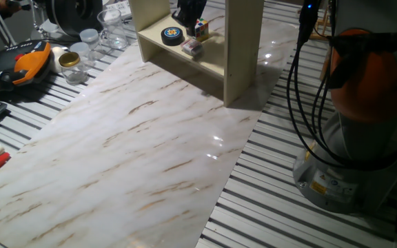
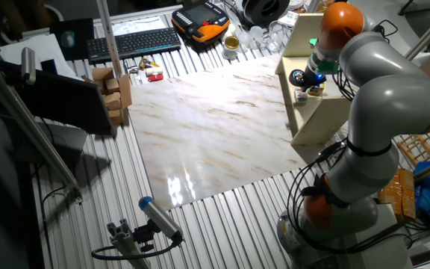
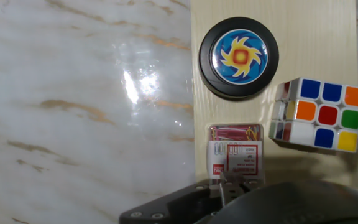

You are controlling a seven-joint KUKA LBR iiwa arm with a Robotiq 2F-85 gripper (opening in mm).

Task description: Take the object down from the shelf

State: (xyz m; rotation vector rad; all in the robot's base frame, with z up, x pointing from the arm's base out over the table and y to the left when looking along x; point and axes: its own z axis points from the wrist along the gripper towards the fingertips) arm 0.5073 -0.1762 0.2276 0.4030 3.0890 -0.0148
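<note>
The pale wooden shelf (image 1: pixel 243 62) stands at the far side of the marble board, and its flat board (image 3: pixel 197 143) fills the right of the hand view. On it lie a black disc with a blue-and-yellow face (image 3: pixel 238 58) (image 1: pixel 171 34), a colour cube (image 3: pixel 319 115) (image 1: pixel 201 29) and a small clear box with a red label (image 3: pixel 235 152) (image 1: pixel 191 47). My gripper (image 3: pixel 232 182) (image 1: pixel 187 17) hangs over the shelf board, its tips at the near end of the small box. Dark hand parts hide the gap between the fingers.
The marble board (image 1: pixel 136 151) spreads in front of the shelf. Clear jars (image 1: pixel 88 41), an orange-black case (image 1: pixel 19 65) and a keyboard (image 2: pixel 133 43) sit at its edges, cardboard boxes (image 2: pixel 114 93) to one side. The robot base (image 1: pixel 353 165) and cables (image 1: pixel 298 76) stand beside the shelf.
</note>
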